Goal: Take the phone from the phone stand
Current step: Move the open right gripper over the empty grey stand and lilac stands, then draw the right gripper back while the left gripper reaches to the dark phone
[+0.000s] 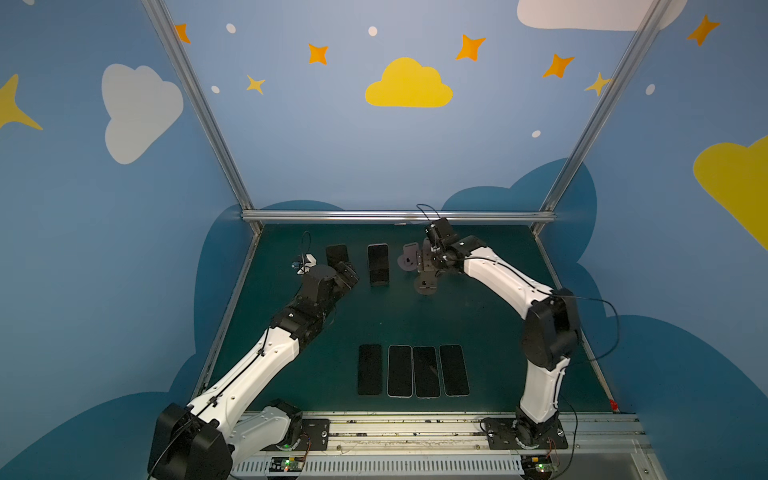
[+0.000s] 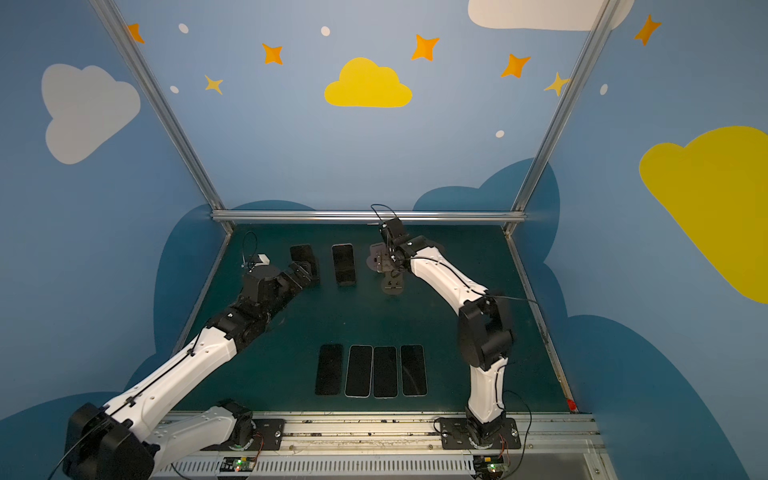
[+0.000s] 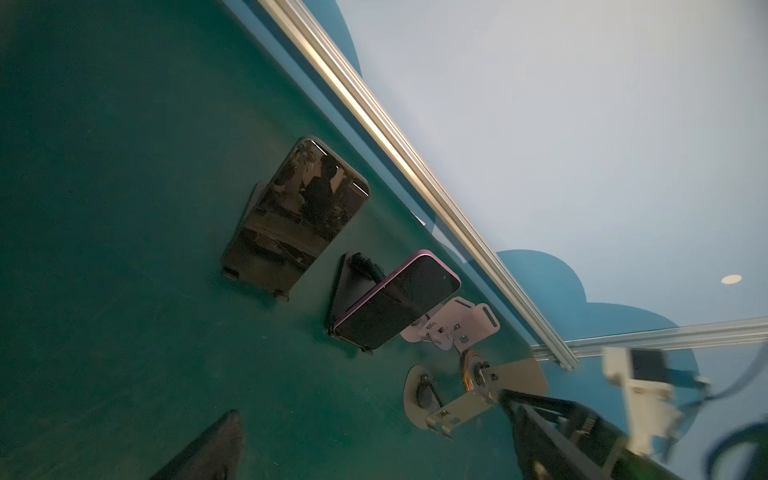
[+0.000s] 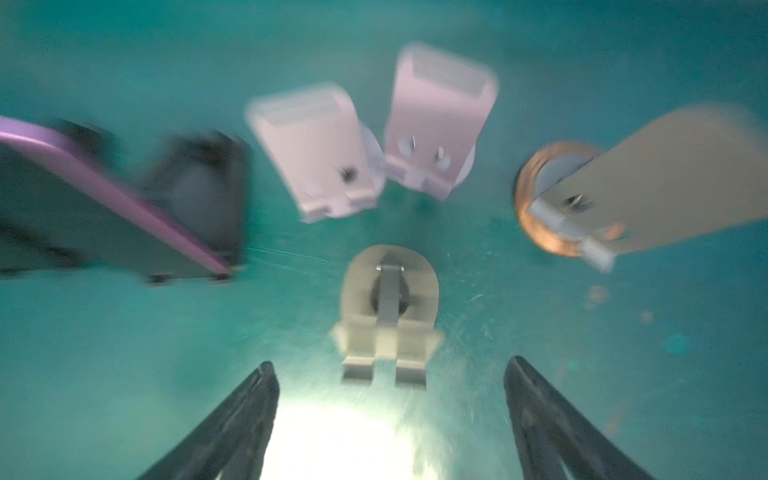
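Note:
Two phones lean on black phone stands at the back of the green table. The dark phone is on the left, and the purple-edged phone leans on its stand beside it. My left gripper is open just in front of the dark phone, partly covering its stand, and holds nothing. My right gripper is open over a low beige empty stand, to the right of the purple-edged phone, with nothing between its fingers.
Two pink empty stands and a copper-ringed stand cluster by the right gripper. Several phones lie flat in a row near the table's front. An aluminium rail runs along the back edge.

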